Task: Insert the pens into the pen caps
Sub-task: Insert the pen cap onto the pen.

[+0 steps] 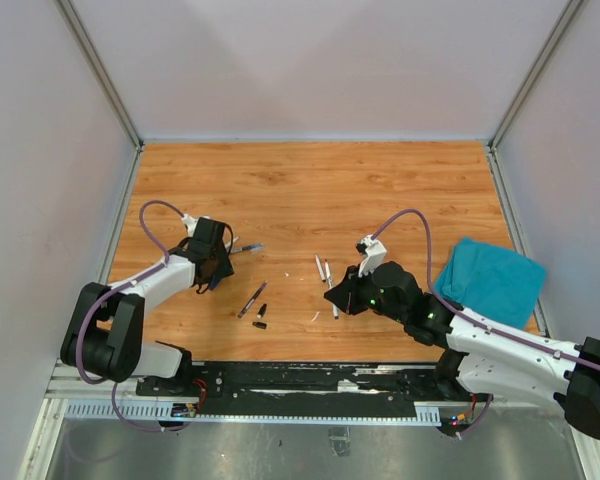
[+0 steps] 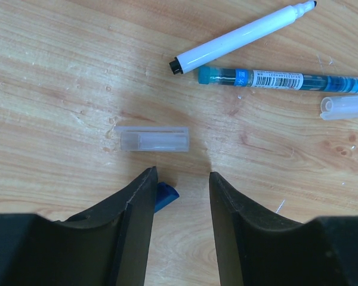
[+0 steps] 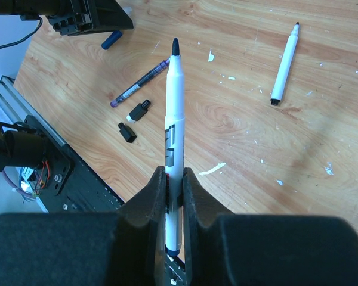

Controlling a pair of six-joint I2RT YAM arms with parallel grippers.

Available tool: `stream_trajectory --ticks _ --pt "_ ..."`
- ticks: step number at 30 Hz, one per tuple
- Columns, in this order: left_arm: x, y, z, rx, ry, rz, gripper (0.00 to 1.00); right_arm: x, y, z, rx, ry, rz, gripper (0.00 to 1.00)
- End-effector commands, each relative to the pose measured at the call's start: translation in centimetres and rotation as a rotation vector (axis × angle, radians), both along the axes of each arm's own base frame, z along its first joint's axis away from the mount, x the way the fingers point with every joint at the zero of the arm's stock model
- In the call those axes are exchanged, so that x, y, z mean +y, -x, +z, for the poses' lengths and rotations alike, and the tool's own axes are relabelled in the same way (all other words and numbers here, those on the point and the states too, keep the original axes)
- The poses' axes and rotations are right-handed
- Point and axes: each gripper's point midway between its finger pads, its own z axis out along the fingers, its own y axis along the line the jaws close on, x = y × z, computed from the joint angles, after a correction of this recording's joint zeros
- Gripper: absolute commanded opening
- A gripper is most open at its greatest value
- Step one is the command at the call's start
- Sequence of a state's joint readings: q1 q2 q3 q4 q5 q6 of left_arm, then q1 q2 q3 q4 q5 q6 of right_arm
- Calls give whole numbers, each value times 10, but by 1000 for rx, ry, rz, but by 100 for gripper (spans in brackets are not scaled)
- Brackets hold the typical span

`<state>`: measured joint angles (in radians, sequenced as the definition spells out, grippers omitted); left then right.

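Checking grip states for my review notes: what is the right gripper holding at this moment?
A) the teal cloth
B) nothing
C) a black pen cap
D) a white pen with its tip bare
D: in the right wrist view the right gripper is shut on a white pen, whose dark tip is uncapped and points away from the fingers.

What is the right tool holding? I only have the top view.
Observer: A pen, white with a bare black tip, clamped between the shut jaws of the right tool.
Reviewer: And the left tool?
Observer: Part open, a blue pen end between its jaws; a clear cap lies on the wood just ahead.
Reviewer: Other caps there?
Observer: A second clear cap, further off beside a blue pen.
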<state>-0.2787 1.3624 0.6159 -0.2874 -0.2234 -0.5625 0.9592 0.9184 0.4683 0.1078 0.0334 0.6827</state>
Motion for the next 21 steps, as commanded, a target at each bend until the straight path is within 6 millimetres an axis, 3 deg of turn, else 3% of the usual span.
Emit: stream_trajectory --ticks 1,15,21 --pt "0 40 -27 175 -8 24 46 2 -10 19 -38 -46 -14 1" --pt "8 56 -25 190 -71 106 53 4 -8 17 -31 -41 3 1" --pt "23 46 -15 143 -146 161 55 5 -7 19 -38 -39 14 1"
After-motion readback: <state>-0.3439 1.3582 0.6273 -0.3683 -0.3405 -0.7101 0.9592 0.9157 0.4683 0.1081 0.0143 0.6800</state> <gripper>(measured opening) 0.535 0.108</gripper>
